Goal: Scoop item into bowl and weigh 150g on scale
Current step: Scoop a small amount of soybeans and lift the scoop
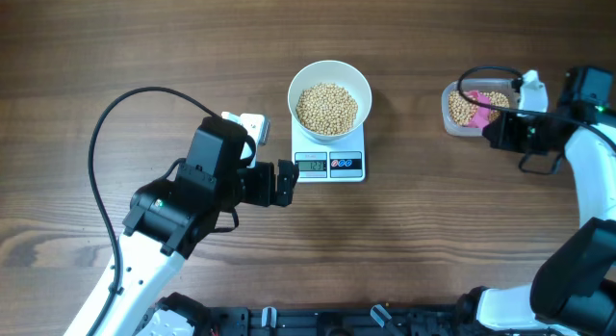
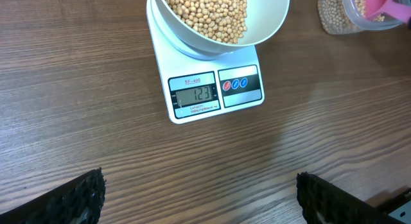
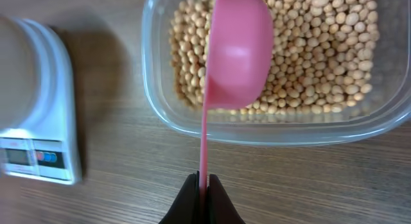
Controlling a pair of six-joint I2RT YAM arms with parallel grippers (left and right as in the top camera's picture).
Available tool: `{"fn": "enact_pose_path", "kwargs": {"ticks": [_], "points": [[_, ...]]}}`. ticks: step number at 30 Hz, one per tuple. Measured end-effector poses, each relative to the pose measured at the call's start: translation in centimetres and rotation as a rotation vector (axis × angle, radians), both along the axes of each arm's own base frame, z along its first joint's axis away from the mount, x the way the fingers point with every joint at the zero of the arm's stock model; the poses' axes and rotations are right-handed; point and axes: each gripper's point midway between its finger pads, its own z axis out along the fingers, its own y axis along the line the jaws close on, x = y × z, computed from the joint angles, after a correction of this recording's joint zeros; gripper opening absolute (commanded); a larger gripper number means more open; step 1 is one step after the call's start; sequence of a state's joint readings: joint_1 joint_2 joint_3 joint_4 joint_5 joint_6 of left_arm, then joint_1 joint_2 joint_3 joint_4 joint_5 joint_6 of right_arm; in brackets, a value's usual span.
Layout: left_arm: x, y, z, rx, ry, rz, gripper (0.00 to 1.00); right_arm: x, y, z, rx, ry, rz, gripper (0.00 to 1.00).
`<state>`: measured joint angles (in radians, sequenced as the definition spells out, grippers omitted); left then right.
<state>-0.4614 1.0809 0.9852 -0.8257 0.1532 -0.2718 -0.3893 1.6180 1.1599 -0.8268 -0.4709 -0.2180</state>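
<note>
The white bowl (image 1: pixel 330 96) sits on the white scale (image 1: pixel 328 163), heaped with beige beans (image 1: pixel 326 108); the display (image 2: pixel 196 94) reads 123. My left gripper (image 1: pixel 286 184) hangs open well above the table just left of the scale's display edge, with nothing between its black fingers (image 2: pixel 80 197). My right gripper (image 3: pixel 204 180) is shut on the thin handle of a pink scoop (image 3: pixel 239 51). The scoop's cup hangs over the clear tub (image 3: pixel 270 124) of beans (image 3: pixel 324 57) at the right, and I cannot tell whether it holds beans.
The clear tub (image 1: pixel 466 108) stands about a hand's width right of the scale. A black cable (image 1: pixel 144 100) loops over the table behind the left arm. Bare wood lies in front of the scale.
</note>
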Motion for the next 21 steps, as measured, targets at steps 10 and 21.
{"fn": "enact_pose_path", "kwargs": {"ticks": [10, 21], "points": [[0.0, 0.0, 0.0, 0.000, 0.000, 0.000, 1.00, -0.2, -1.7, 3.0, 0.276, -0.127, -0.088, 0.04], [0.0, 0.0, 0.0, 0.000, 0.000, 0.000, 1.00, -1.8, -3.5, 5.6, 0.564, -0.134, -0.280, 0.04]]}}
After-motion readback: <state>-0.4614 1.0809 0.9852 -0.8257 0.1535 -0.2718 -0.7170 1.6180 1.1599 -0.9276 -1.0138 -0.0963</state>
